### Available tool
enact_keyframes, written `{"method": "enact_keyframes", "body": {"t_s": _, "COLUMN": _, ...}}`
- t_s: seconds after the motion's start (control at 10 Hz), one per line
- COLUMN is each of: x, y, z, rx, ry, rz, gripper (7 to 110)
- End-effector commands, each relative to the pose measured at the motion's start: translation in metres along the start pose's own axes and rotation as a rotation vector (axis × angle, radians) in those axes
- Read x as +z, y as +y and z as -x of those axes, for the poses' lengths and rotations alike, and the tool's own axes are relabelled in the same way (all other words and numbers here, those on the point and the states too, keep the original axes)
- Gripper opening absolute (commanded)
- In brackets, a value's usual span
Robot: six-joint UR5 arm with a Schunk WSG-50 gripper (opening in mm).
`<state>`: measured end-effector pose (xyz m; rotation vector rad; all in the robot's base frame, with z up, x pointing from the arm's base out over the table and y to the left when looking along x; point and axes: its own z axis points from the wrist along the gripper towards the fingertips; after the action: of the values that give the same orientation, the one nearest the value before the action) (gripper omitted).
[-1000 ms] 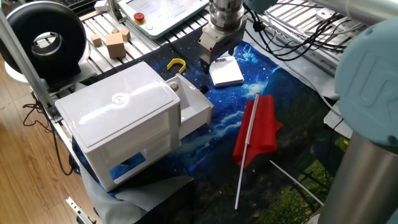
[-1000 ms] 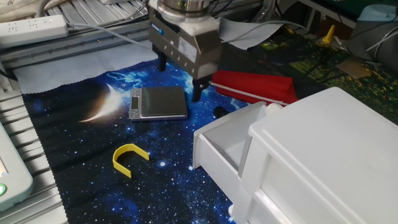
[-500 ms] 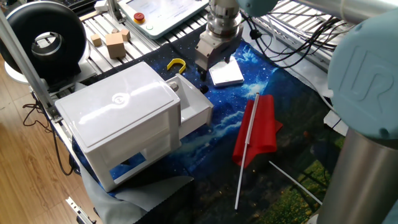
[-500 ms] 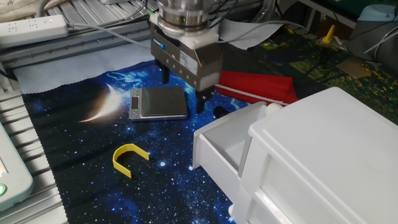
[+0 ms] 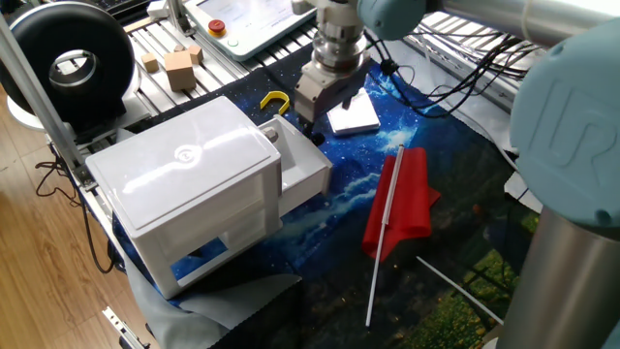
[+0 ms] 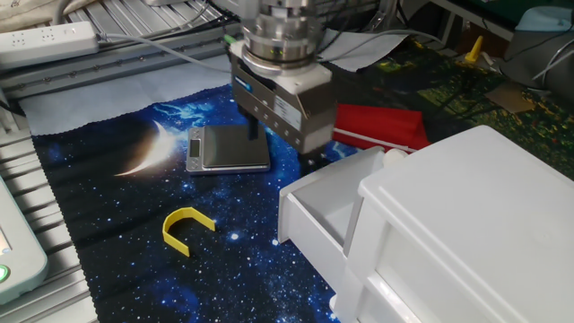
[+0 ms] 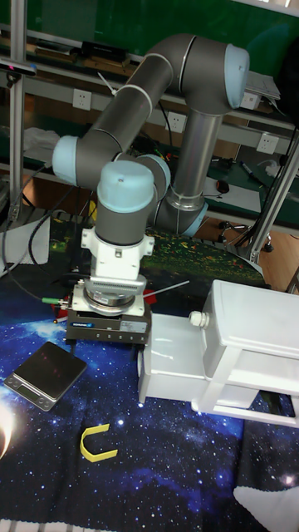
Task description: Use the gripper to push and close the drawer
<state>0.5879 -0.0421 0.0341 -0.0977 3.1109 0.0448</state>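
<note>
The drawer [image 5: 302, 167] [image 6: 318, 208] [image 7: 170, 356] is a white tray standing pulled out of its large white box [image 5: 189, 179] [image 6: 466, 224] [image 7: 253, 345]. My gripper [image 5: 308, 118] [image 6: 282, 145] [image 7: 108, 339] hangs low just in front of the drawer's front wall, over the starry blue cloth. Its short dark fingers [image 6: 253, 133] are spread apart with nothing between them, so it is open. Whether it touches the drawer front I cannot tell. The far finger is partly hidden behind the drawer's corner in the other fixed view.
A small flat scale [image 5: 352, 114] [image 6: 229, 148] [image 7: 46, 374] lies just behind the gripper. A yellow C-shaped clip [image 5: 275, 100] [image 6: 186, 229] [image 7: 98, 442] lies beside the drawer. A red folded piece [image 5: 402, 204] [image 6: 377, 126] with a white rod [image 5: 386, 233] lies beyond. Wooden blocks [image 5: 179, 68] sit on the rails.
The gripper has moved from over the scale toward the drawer's front and come lower. Its fingers stay apart. The drawer has not moved.
</note>
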Motion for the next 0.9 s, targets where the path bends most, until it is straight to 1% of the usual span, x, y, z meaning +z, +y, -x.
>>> {"method": "enact_keyframes", "body": {"t_s": 0.0, "x": -0.003, "y": 0.034, "z": 0.001, "rx": 0.034, "ry": -0.006, "rz": 0.028, "gripper": 109}}
{"method": "enact_keyframes", "body": {"t_s": 0.1, "x": -0.005, "y": 0.046, "z": 0.002, "rx": 0.039, "ry": -0.012, "rz": 0.051, "gripper": 109}}
{"method": "enact_keyframes", "body": {"t_s": 0.2, "x": -0.008, "y": 0.057, "z": 0.002, "rx": 0.039, "ry": -0.015, "rz": 0.086, "gripper": 109}}
{"method": "enact_keyframes", "body": {"t_s": 0.3, "x": -0.011, "y": 0.065, "z": 0.002, "rx": 0.044, "ry": -0.016, "rz": 0.106, "gripper": 109}}
{"method": "enact_keyframes", "body": {"t_s": 0.5, "x": -0.014, "y": 0.075, "z": 0.004, "rx": 0.053, "ry": -0.021, "rz": 0.129, "gripper": 109}}
{"method": "enact_keyframes", "body": {"t_s": 0.6, "x": -0.014, "y": 0.077, "z": 0.004, "rx": 0.053, "ry": -0.023, "rz": 0.133, "gripper": 109}}
{"method": "enact_keyframes", "body": {"t_s": 0.8, "x": -0.016, "y": 0.088, "z": 0.006, "rx": 0.054, "ry": -0.027, "rz": 0.167, "gripper": 109}}
